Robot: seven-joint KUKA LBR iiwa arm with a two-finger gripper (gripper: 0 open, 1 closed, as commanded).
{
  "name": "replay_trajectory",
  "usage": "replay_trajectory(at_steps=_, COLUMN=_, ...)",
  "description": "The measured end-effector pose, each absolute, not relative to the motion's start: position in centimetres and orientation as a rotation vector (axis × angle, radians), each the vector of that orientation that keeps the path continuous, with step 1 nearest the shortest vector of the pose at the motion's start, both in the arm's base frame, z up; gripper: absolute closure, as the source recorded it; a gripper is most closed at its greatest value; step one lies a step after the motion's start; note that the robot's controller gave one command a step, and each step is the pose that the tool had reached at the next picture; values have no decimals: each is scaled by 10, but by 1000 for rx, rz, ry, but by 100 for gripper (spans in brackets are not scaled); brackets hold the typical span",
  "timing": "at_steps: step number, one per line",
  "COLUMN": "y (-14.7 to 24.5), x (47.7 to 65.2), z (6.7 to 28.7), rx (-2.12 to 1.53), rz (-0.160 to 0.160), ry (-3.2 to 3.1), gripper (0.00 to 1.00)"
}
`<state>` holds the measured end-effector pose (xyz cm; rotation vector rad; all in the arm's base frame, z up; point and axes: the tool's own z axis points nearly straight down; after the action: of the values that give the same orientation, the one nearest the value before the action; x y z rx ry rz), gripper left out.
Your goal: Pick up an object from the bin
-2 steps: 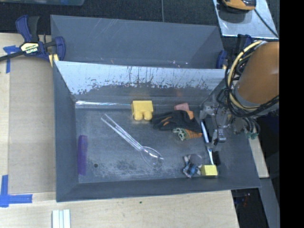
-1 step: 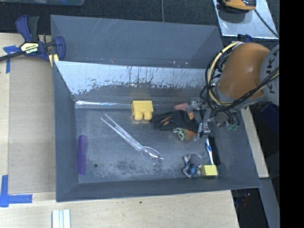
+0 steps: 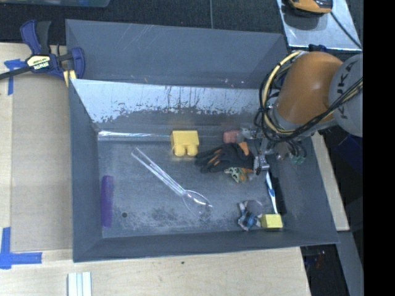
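The orange cover (image 3: pixel 308 94) on the arm's wrist stands highest, at the right side of the bin (image 3: pixel 185 251). Below it the hand (image 3: pixel 261 162) hangs low near the right wall. Whether the hand is spread or pressed together cannot be told from here, and nothing can be seen pinched in it.

Three things lie closest to it:
- **Black thing:** a black thing with orange streaks (image 3: pixel 216 159) lies just to the hand's left.
- **Mottled piece:** a small mottled green-and-orange piece (image 3: pixel 236 174) lies beside the black thing.
- **Stick:** a slim blue-and-white stick (image 3: pixel 271 193) runs from under the hand toward the front wall.

The black thing looks limp and crumpled, so it is probably light and yielding. A pinch across its bunched middle would likely hold better than one at a loose edge. Its long axis runs roughly across the bin, left to right.

The stick looks stiff, thin and light. Its long axis follows the right wall, which leaves little room on that side. A grip across its width, near mid-length, seems the safer choice.

Well apart from the hand lie a yellow block (image 3: pixel 184 143), a clear plastic spoon (image 3: pixel 170 180) and a purple stick (image 3: pixel 107 200). A small yellow block (image 3: pixel 272 221) sits in the front right corner.
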<state>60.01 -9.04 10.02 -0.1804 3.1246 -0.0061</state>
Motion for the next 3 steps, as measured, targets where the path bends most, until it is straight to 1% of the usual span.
replay_trajectory(at_steps=1, y=-54, x=601, z=100, rx=348, rz=-2, ry=3112, gripper=0)
replay_trajectory(at_steps=2, y=-35, x=622, z=70, rx=109, rz=-8, ry=3123, gripper=0)
replay_trajectory(at_steps=3, y=-42, x=614, z=71, rx=702, rz=0, ry=3046, gripper=100)
